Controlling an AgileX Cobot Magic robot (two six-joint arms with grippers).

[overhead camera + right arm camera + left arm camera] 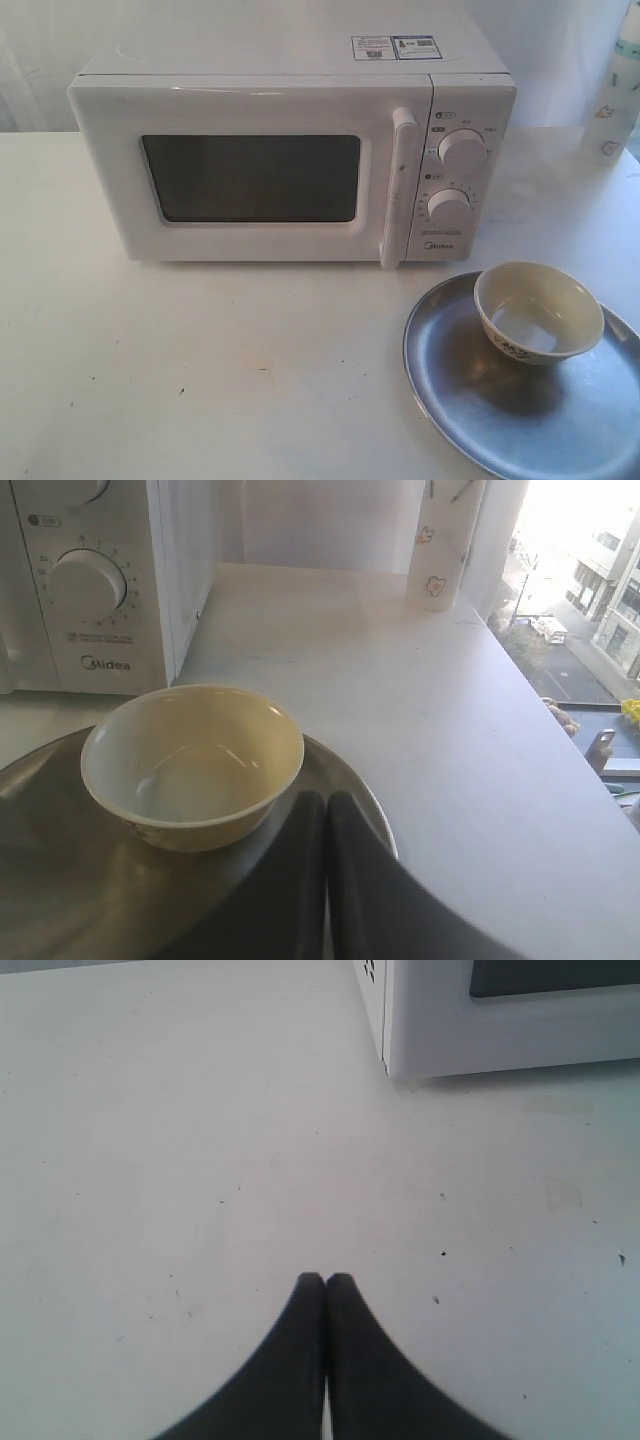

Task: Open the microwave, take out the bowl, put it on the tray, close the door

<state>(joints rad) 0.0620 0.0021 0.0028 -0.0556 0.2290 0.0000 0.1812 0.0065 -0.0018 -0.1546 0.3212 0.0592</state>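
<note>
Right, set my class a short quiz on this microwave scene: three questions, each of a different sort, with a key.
1. True or false: the door of the microwave is shut.
2. Where does the bowl sit? A: inside the microwave. B: on the tray. C: on top of the microwave.
3. Fill the gap: the left jaws and the right jaws are both ____, with nothing held between them.

Key: 1 true; 2 B; 3 shut.
</note>
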